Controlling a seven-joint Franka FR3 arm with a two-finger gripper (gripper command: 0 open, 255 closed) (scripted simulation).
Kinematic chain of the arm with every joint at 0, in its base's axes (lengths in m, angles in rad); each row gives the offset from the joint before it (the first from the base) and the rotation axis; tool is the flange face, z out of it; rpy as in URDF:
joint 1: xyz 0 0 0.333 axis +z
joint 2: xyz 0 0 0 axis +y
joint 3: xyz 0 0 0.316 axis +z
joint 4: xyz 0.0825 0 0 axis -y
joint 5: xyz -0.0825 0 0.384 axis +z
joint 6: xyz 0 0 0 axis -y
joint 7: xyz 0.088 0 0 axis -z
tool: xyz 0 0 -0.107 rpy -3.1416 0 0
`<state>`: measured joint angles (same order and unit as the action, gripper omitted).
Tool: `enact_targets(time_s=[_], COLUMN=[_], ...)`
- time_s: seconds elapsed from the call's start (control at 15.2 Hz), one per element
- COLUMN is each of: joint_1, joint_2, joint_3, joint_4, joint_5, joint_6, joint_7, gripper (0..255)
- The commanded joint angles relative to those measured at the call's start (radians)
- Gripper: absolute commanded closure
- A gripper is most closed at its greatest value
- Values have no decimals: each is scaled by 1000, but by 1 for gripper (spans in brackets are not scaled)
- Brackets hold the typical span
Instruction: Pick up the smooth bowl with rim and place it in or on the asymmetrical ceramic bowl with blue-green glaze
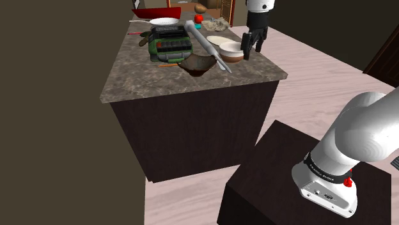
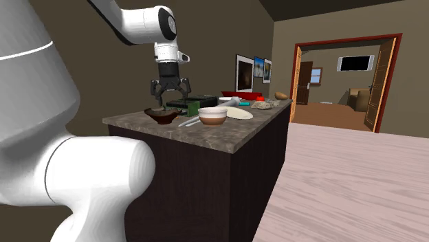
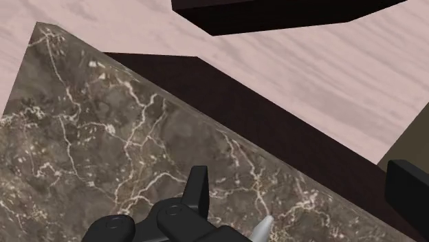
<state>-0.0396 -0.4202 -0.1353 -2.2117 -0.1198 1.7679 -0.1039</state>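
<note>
The smooth rimmed bowl (image 1: pixel 231 52) (image 2: pixel 212 115) is white with a brown lower band and stands upright near the counter's edge at the shoulder view's right. The asymmetrical bowl (image 1: pixel 197 64) (image 2: pixel 162 115) looks dark brown with an uneven rim and sits beside it, nearer the counter's front edge. My black gripper (image 1: pixel 251 46) (image 2: pixel 170 93) (image 3: pixel 302 185) hangs open above the counter, just to the shoulder view's right of the white bowl, touching nothing. In the wrist view one finger (image 3: pixel 199 187) stands over bare marble by the counter's edge.
A green machine (image 1: pixel 169 43), a long grey tool (image 1: pixel 208 43) and a flat white plate (image 1: pixel 220 40) crowd the marble counter (image 1: pixel 147 80) behind the bowls. Further back lie a red tray (image 1: pixel 156 13) and a red ball (image 1: pixel 199 18). The stand (image 1: pixel 281 166) is below right.
</note>
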Motion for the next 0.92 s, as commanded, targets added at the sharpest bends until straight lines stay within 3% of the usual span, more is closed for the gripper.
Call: enact_targets(time_s=[0.0, 0.86], joint_1=[-2, -30], joint_2=[70, 547], joint_3=[-10, -59], joint_4=[54, 494], joint_5=[-9, -14], joint_6=[26, 122], joint_7=[-16, -118], gripper=[0, 0])
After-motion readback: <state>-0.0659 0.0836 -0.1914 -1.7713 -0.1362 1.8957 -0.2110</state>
